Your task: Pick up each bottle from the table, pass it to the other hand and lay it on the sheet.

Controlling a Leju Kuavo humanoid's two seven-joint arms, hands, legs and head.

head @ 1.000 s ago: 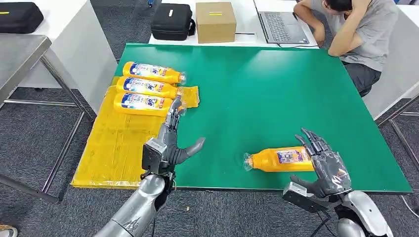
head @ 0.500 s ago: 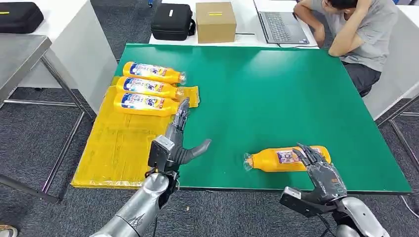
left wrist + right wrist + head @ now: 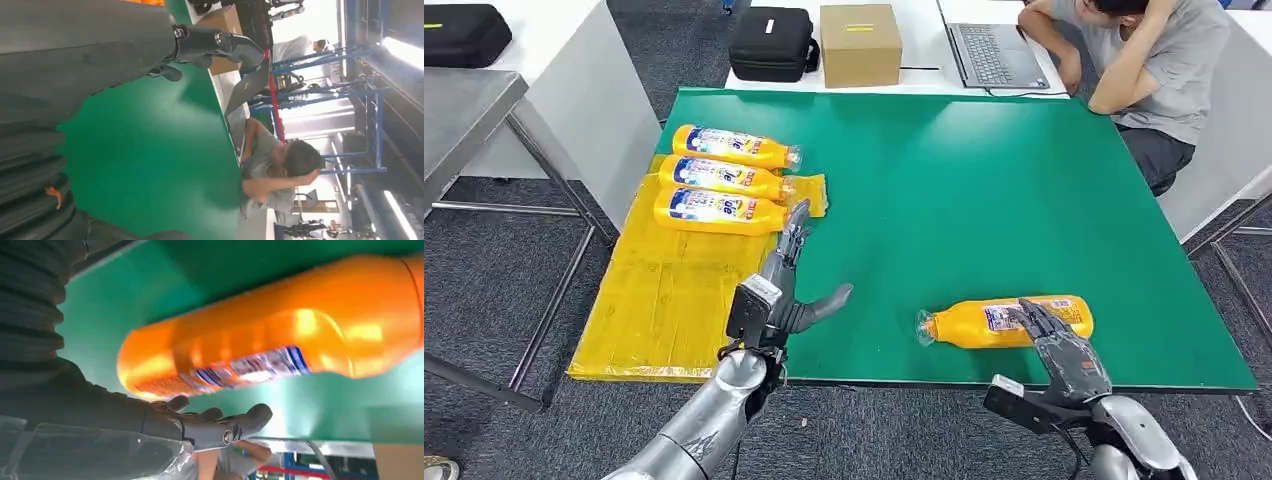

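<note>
An orange bottle [image 3: 984,323] [image 3: 280,335] lies on its side near the front edge of the green table [image 3: 984,190], cap pointing left. My right hand [image 3: 1064,352] [image 3: 100,425] reaches in from the front edge, fingers stretched out over the bottle's right half, not closed around it. My left hand [image 3: 776,290] [image 3: 75,60] hovers at the sheet's right edge, fingers straight and thumb out, holding nothing. Three orange bottles [image 3: 719,178] lie side by side at the far end of the yellow sheet [image 3: 664,300].
A person [image 3: 1154,60] sits at the far right corner by a laptop [image 3: 999,50]. A cardboard box [image 3: 860,42] and a black case [image 3: 772,42] stand on the white table behind. A steel table [image 3: 464,110] stands to the left.
My right hand has moved left and lower, from beside the bottle's base to over its label. My left hand has shifted slightly right and forward.
</note>
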